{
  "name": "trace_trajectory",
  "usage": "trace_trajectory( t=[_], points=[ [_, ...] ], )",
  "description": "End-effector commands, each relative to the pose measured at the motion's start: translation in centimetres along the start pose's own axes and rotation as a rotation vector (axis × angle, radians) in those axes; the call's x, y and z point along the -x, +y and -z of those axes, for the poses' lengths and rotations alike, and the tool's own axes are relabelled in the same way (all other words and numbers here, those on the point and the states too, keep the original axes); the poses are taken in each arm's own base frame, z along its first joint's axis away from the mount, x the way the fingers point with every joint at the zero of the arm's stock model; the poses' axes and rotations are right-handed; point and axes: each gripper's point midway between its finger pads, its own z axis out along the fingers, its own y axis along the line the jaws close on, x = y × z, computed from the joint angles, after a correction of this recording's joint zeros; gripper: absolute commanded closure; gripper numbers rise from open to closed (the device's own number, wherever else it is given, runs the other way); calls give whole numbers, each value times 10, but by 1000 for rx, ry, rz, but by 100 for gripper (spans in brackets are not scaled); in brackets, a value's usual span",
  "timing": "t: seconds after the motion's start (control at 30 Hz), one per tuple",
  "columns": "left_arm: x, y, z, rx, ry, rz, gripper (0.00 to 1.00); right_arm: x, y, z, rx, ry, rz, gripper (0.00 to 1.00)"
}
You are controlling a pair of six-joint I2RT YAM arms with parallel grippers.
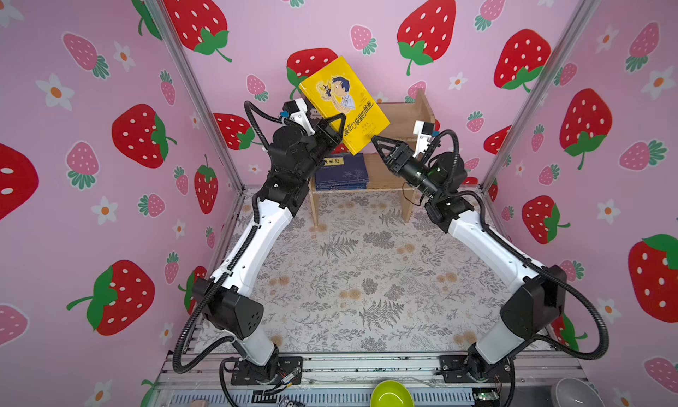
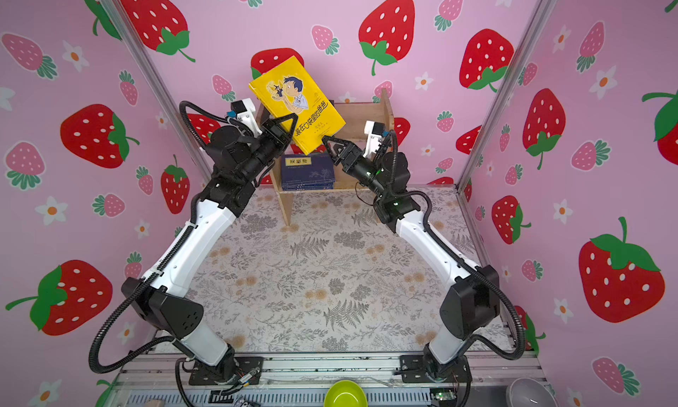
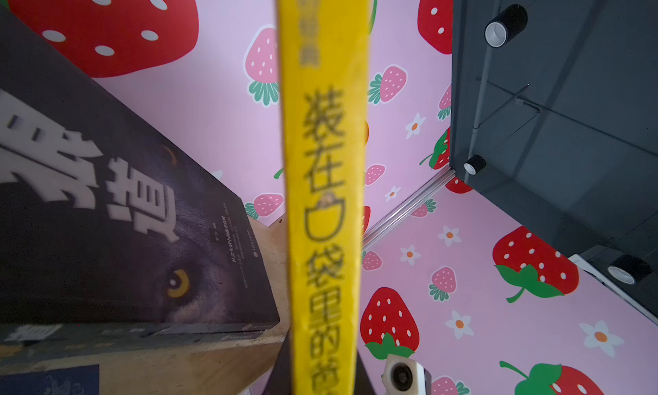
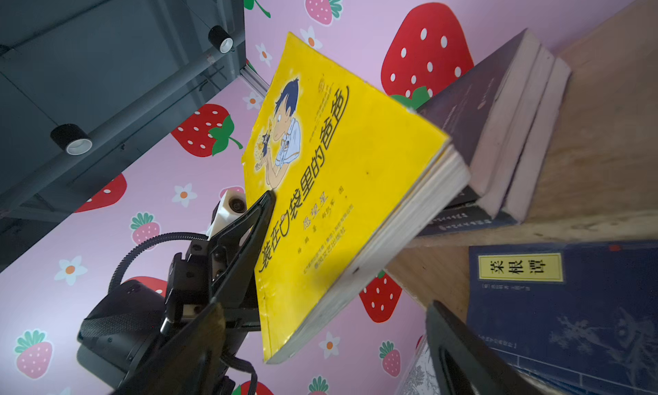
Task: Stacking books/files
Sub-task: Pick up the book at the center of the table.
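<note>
Masking black books (image 3: 124, 233) from top views: yellow book (image 1: 352, 93) in left hand (image 1: 341, 121).

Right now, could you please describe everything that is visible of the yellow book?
The yellow book is a paperback with a slightly worn yellow cover. The cover shows a cartoon boy with dark hair and black Chinese title characters, and the page block looks off-white. The book is closed and held tilted in the air, cover toward the top views, in front of the wooden shelf. The left gripper is shut on its spine side. The open right gripper is near its lower corner, apparently not touching.
</note>
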Motion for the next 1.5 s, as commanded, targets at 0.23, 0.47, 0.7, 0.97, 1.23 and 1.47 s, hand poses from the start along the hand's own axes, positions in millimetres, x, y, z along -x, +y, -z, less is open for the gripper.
trace_trajectory(
  t=[0.23, 0.47, 0.7, 0.97, 1.23, 1.47],
  points=[
    [19, -76, 14, -230, -106, 23, 100, 3, 50, -15, 189, -7, -80, 20],
    [-1, -74, 9, -244, -92, 77, 100, 5, 56, -11, 234, -24, -128, 46],
    [-5, -72, 18, -218, -80, 77, 75, 12, 55, 6, 209, -68, -132, 71],
    [5, -48, 36, -123, -16, 57, 26, 31, 63, 26, 215, 6, -55, 82],
    [12, -22, 45, -45, 54, 91, 23, 38, 76, 40, 255, 91, 8, 83],
    [8, -30, 38, -102, 118, 106, 26, 35, 82, 39, 281, 162, 0, 83]
  ],
)
